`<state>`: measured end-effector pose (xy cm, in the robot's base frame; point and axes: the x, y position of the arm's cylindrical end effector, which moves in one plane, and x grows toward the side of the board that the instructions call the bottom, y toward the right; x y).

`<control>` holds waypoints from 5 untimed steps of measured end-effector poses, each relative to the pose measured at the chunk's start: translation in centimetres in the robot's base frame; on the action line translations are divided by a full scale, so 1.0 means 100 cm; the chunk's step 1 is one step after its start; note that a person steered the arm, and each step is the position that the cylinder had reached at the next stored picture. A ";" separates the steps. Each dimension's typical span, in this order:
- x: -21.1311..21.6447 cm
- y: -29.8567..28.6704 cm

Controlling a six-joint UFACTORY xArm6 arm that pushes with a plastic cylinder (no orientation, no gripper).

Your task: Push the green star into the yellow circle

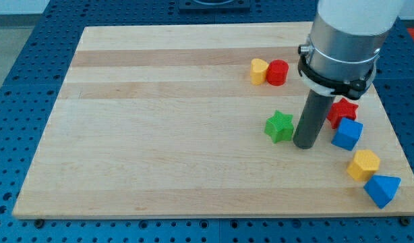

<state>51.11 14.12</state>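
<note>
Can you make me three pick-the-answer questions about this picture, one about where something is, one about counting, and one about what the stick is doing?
1. Where is my tip compared with the green star?
A. at the view's right of it
B. at the view's left of it
C. far away at the view's top

2. How many blue blocks are on the board?
A. one
B. two
C. four

3. What touches the yellow block near the view's top?
A. the green star
B. my tip
C. the red block

Answers:
1. A, the rod ends just beside the star's right side.
2. B, a blue cube and a blue block lower down.
3. C, they sit pressed side by side.
</note>
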 end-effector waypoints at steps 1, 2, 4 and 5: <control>0.000 -0.022; -0.003 -0.055; -0.098 -0.091; -0.103 -0.096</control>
